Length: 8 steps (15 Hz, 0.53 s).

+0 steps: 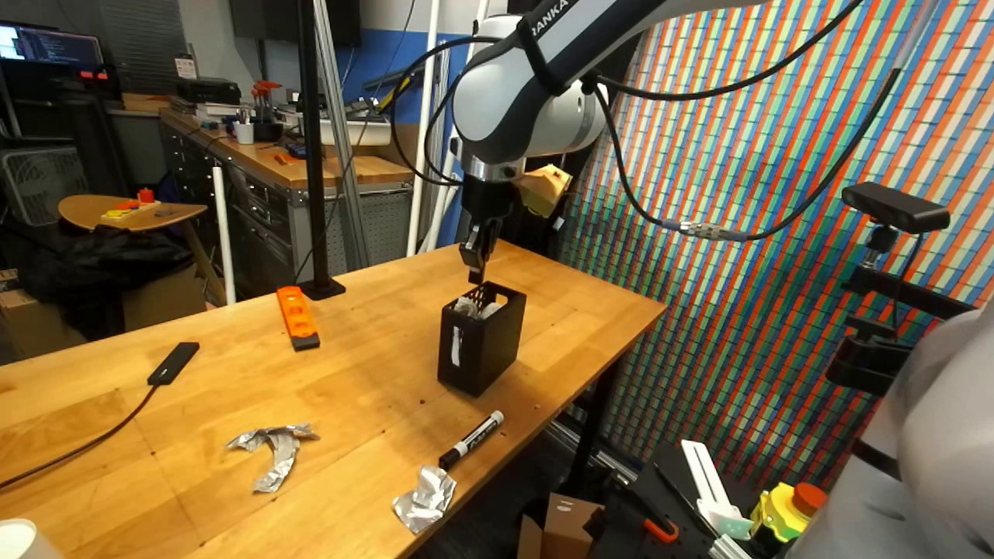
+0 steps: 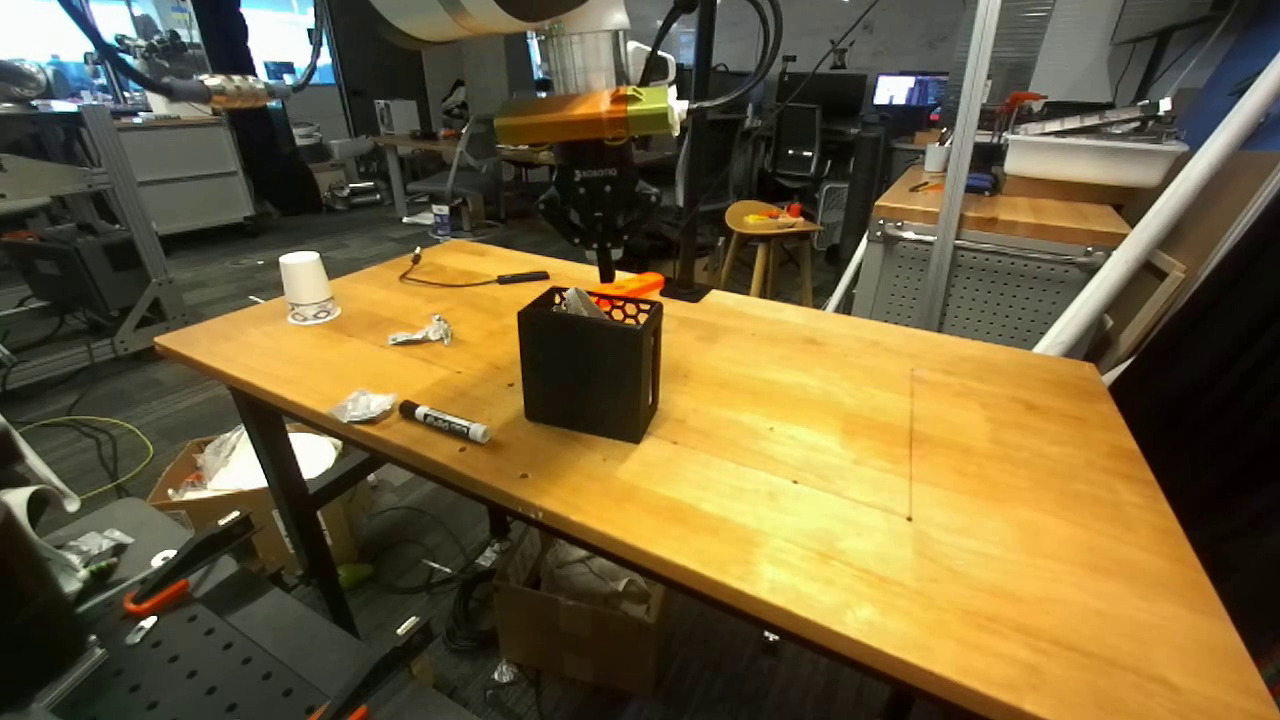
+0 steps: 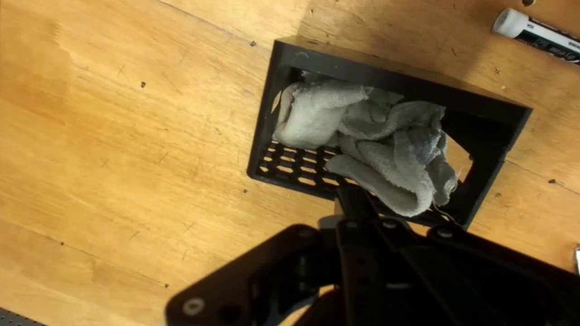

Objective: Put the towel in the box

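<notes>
On your wooden table (image 2: 850, 480) lies a marker (image 2: 444, 422), and just beside its black end you have a crumpled piece of foil (image 1: 423, 498). A longer, bent strip of foil (image 1: 283, 450) rests apart from both. In both exterior views you see an orange level (image 1: 295, 310) and a black stick-shaped device (image 1: 174, 362) with a cable (image 1: 124, 422). Near the table's corner, a white paper cup (image 2: 305, 285) stands upside down. Beyond the table you see a stool (image 1: 81, 206) bearing small coloured pieces (image 1: 145, 198), and a workbench (image 2: 1010, 285) carrying a white bin (image 2: 1095, 160); further back a monitor (image 1: 54, 46) glows.
</notes>
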Each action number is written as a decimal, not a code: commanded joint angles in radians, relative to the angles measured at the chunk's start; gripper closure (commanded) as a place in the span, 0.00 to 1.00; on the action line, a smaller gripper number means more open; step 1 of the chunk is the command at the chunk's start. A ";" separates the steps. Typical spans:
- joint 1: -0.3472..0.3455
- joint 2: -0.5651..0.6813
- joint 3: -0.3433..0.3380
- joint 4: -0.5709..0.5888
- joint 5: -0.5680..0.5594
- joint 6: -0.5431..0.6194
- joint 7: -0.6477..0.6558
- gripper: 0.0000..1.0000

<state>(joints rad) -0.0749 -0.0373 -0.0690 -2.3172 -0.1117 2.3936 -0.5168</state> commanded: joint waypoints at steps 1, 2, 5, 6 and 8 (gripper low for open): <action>0.022 -0.034 0.012 -0.012 0.014 -0.043 0.020 1.00; 0.027 -0.033 0.015 -0.013 0.012 -0.049 0.024 1.00; 0.038 -0.028 0.023 -0.010 0.006 -0.065 0.037 1.00; 0.041 -0.026 0.025 -0.009 0.002 -0.071 0.043 1.00; 0.045 -0.022 0.026 -0.006 0.004 -0.076 0.045 1.00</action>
<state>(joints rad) -0.0372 -0.0387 -0.0484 -2.3216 -0.1095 2.3388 -0.4889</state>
